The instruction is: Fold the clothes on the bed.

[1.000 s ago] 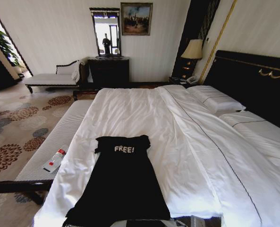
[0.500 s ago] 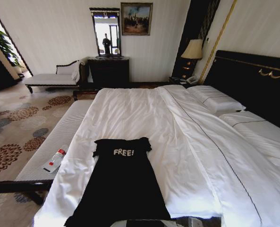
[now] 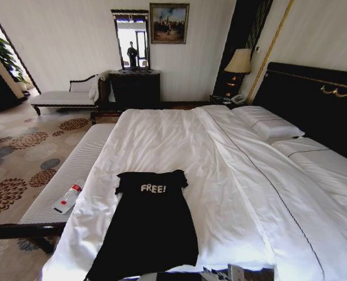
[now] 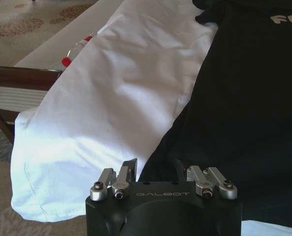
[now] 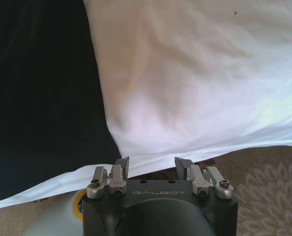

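Left wrist view, left gripper (image 4: pixel 155 167) spread over black T-shirt (image 4: pixel 244 98) hem, right gripper (image 5: pixel 150 166) spread above bed (image 5: pixel 195 73) edge.

White bed (image 3: pixel 161 140) surface open beyond T-shirt (image 3: pixel 150 222); bottle (image 3: pixel 69 198) on bench (image 3: pixel 74 170) alongside.

Black short-sleeved T-shirt of soft cloth (image 3: pixel 150 225) with small white "FREE!" lettering across the chest, spread flat, front up, sleeves out to the sides, hem toward the near edge. Lies on the large white-sheeted bed with dark wood headboard (image 3: pixel 232 175), near its foot-end corner, on wrinkled duvet.
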